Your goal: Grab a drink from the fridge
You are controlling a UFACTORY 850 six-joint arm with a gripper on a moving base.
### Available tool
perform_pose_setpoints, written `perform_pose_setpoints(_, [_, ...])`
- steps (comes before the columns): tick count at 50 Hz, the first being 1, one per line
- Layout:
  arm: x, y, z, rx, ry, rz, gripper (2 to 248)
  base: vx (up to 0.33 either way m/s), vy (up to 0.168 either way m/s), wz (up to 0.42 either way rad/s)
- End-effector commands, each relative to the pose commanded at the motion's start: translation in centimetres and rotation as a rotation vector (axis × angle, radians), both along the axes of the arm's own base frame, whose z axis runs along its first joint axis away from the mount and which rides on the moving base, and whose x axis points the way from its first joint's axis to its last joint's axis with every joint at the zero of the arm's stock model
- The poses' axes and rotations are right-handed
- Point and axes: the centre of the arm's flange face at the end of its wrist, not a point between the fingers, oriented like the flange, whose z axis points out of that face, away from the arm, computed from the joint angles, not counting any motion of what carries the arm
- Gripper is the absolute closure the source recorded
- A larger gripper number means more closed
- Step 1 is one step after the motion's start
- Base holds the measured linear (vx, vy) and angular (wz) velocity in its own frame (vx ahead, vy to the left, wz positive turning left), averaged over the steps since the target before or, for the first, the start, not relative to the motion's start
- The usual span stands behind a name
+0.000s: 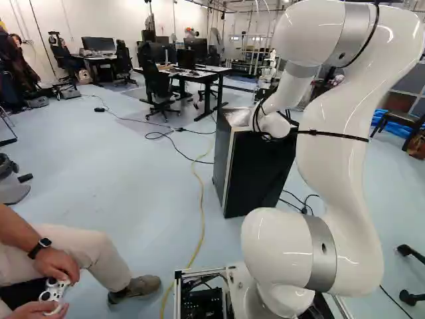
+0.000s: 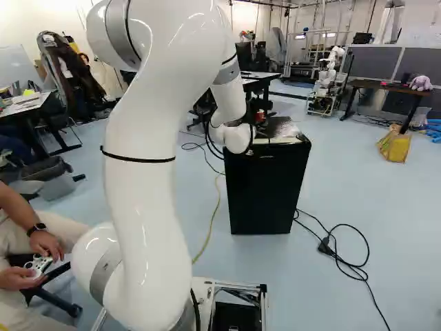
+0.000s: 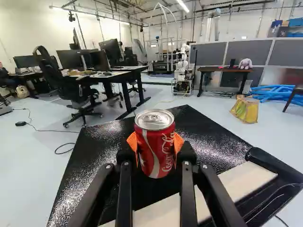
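1. A red can (image 3: pixel 154 147) sits upright in the grasp of the gripper (image 2: pixel 260 126), its orange pads (image 3: pixel 178 143) pressing in from two sides.
2. The can is over the black top of the fridge (image 2: pixel 263 193); whether its base touches that surface cannot be told.
3. The white arm (image 1: pixel 345 153) rises from its base and bends forward, its wrist at the fridge's top.
4. A yellow cord (image 1: pixel 201 193) crosses the pale floor beside the fridge, while a black cable (image 2: pixel 362 276) loops at the right of the right base view.
5. Beyond the fridge, another robot (image 3: pixel 183 71) stands near a desk (image 3: pixel 222 70), a yellow bag (image 3: pixel 246 109) on the floor nearby.
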Motion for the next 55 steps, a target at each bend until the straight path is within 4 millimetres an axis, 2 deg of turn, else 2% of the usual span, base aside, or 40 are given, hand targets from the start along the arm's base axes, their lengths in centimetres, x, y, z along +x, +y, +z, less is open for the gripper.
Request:
perform_pose_setpoints(29, [-2.1, 2.6, 0.8, -0.001, 0.020, 0.025, 157, 0.000, 0.000, 0.000])
perform_pose_setpoints(55, [-6.5, 7.2, 1.7, -0.004, 0.058, 0.072, 157, 0.000, 0.000, 0.000])
